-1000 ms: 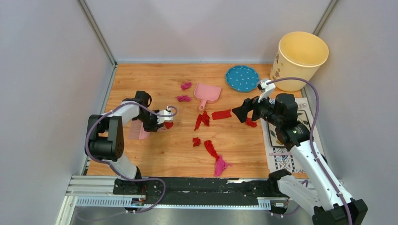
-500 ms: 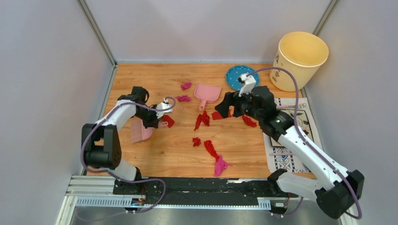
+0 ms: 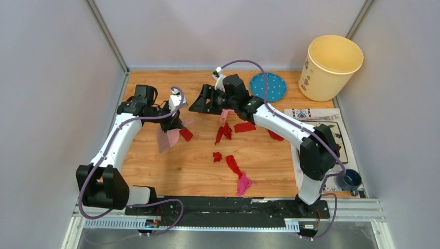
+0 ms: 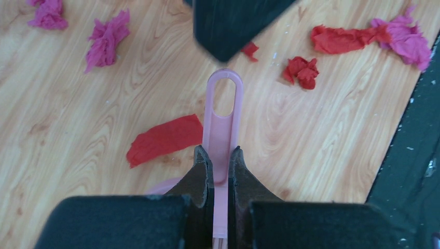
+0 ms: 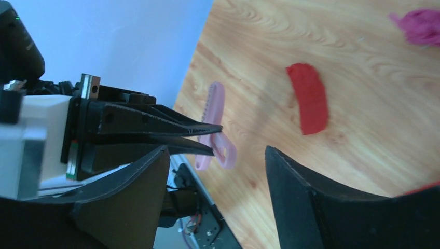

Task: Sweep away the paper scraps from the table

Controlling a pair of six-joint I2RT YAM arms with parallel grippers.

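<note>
Red and magenta paper scraps (image 3: 223, 132) lie scattered over the middle of the wooden table (image 3: 155, 166); one red strip (image 4: 166, 137) lies just beside the brush. My left gripper (image 4: 220, 150) is shut on the looped handle of the pale pink hand brush (image 3: 168, 137), which hangs tilted above the table (image 4: 78, 129). My right gripper (image 3: 198, 104) is open and empty, just right of the left gripper (image 3: 179, 113). In the right wrist view the brush handle (image 5: 220, 150) shows between the open right gripper (image 5: 218, 155) fingers. The right arm hides most of the pink dustpan (image 3: 224, 114).
A yellow bucket (image 3: 334, 65) stands at the back right, with a blue dotted plate (image 3: 269, 85) beside it. A patterned placemat (image 3: 317, 155) and a dark blue cup (image 3: 352, 179) sit along the right side. A metal rail (image 3: 228, 212) runs along the front edge.
My left gripper closed on the brush handle and raised the brush off the table. The right arm swung left across the table, over the dustpan, to beside the left gripper.
</note>
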